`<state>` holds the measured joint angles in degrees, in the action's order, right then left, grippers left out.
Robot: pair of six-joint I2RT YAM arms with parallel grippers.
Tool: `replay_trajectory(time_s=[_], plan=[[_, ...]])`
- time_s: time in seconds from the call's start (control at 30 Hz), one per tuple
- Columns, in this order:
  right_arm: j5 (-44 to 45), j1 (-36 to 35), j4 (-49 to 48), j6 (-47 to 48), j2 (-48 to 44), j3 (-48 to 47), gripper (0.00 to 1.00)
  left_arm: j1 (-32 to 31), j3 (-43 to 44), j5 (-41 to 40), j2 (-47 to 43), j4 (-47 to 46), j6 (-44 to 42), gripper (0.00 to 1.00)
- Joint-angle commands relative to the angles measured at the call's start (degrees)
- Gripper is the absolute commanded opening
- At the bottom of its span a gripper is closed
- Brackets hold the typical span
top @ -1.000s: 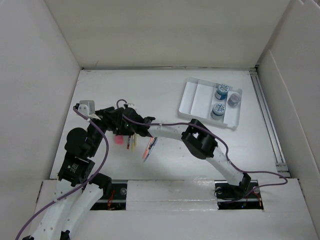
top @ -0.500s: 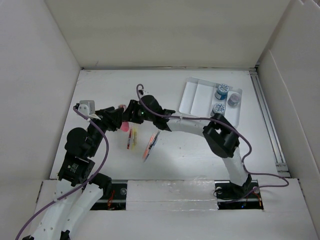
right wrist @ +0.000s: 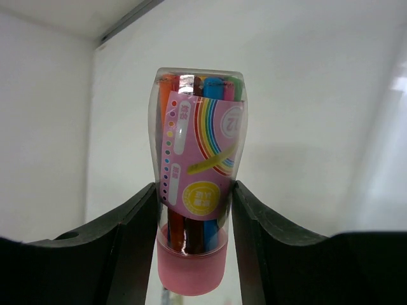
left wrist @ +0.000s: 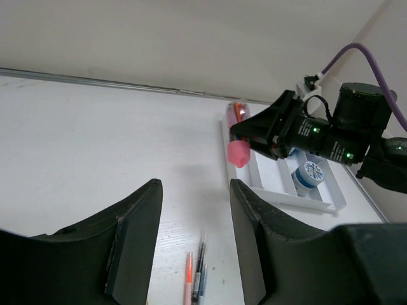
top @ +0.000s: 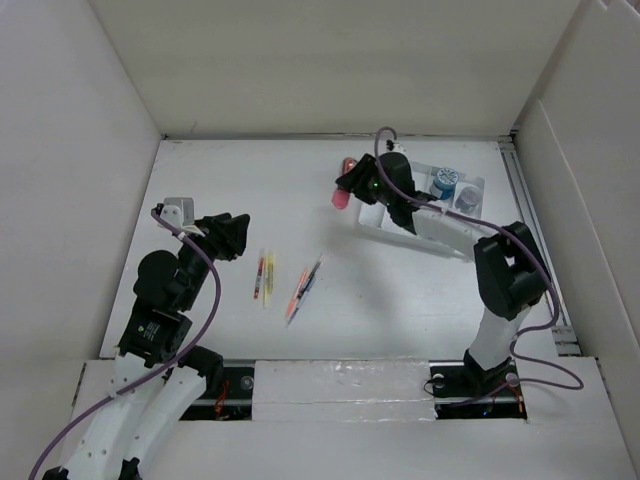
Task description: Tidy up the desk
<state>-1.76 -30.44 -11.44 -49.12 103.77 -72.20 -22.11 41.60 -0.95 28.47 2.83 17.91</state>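
Note:
My right gripper [top: 352, 183] is shut on a clear marker tube [top: 342, 192] with a pink cap and holds it in the air just left of the white tray [top: 462, 240]. In the right wrist view the tube [right wrist: 197, 190] stands between the fingers of my right gripper [right wrist: 194, 229], cap towards the camera. The left wrist view shows the tube [left wrist: 238, 136] too. My left gripper [top: 238, 240] is open and empty above the white desk [top: 220, 175], left of the loose pens [top: 265, 275]. In its own view the left gripper [left wrist: 194, 187] has pens [left wrist: 197, 279] below its jaws.
A second cluster of pens [top: 303, 285] lies at mid-desk. The tray holds three small jars [top: 445, 183], one seen from the left wrist [left wrist: 307, 175]. Tall white walls border the desk. A metal rail [top: 535, 240] runs along the right edge.
The right gripper carried the marker tube from beside the left gripper up and to the right, to the tray's left end. The left gripper stayed put, now apart from the tube.

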Motion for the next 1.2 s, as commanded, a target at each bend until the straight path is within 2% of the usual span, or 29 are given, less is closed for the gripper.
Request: replay_trajectory(time_s=[0.0,0.07,0.43,0.83,0.93,0.97,1.03,1.17], plan=[[6.33,4.14,3.53,4.12,-4.80,1.36,0.20,-0.04,1.20,0.24,0.62,-2.13,-0.24,0.43],[6.68,8.17,5.02,5.52,-6.28,4.68,0.21,-0.04,0.85,-0.10,0.45,-2.48,-0.24,0.43],[15.73,14.78,9.33,3.78,-6.82,6.90,0.22,-0.04,0.85,-0.19,0.63,-2.04,-0.07,0.43],[13.62,18.92,10.91,3.25,-2.96,4.62,0.24,-0.04,0.85,0.07,1.24,-2.13,0.02,0.44],[14.32,18.92,11.26,2.89,-2.78,3.83,0.36,-0.04,0.76,0.07,0.80,-2.39,-0.07,0.44],[14.59,18.92,11.27,2.98,-2.87,3.74,0.57,-0.04,0.85,-0.10,0.97,-2.39,-0.07,0.44],[16.78,17.62,11.01,2.89,-4.35,4.35,0.78,-0.04,0.85,0.07,1.33,-2.22,-0.16,0.44],[18.36,14.37,8.37,3.33,-6.72,6.11,0.80,-0.04,0.93,0.16,0.97,-2.39,-0.07,0.44]])
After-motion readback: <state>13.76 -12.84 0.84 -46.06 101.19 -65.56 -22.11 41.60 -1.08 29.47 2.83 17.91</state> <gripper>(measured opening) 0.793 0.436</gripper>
